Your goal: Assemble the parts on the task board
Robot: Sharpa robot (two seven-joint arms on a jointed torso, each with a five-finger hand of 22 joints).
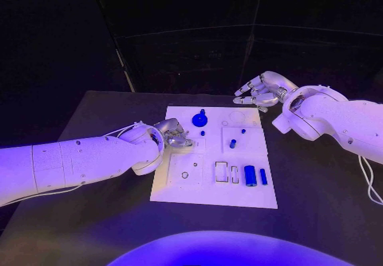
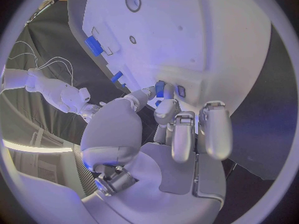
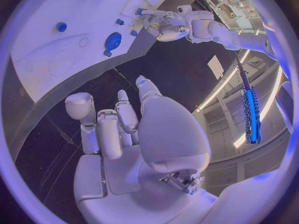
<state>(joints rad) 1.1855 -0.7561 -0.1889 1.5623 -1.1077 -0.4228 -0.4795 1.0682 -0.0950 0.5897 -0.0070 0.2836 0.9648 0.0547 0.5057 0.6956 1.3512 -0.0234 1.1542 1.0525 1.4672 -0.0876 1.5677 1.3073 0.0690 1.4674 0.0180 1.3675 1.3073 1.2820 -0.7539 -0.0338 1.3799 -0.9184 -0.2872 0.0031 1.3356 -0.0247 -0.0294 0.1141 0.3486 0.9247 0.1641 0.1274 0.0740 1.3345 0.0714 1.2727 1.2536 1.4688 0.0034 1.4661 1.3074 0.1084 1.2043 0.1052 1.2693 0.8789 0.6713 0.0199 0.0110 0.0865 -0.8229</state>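
Task board [image 1: 180, 191] | left robot hand [image 1: 171, 133] pinches small blue part [image 2: 160, 88], mostly hidden | right robot hand [image 1: 259, 91] released

We see our left hand [image 1: 171, 133] over the task board [image 1: 180, 188]; our right hand [image 1: 259, 92] hovers beyond its far edge.

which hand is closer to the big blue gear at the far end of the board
Left. The left hand sits at the task board's left edge, just beside the blue gear. The right hand hovers off the board's far right corner, farther from it.
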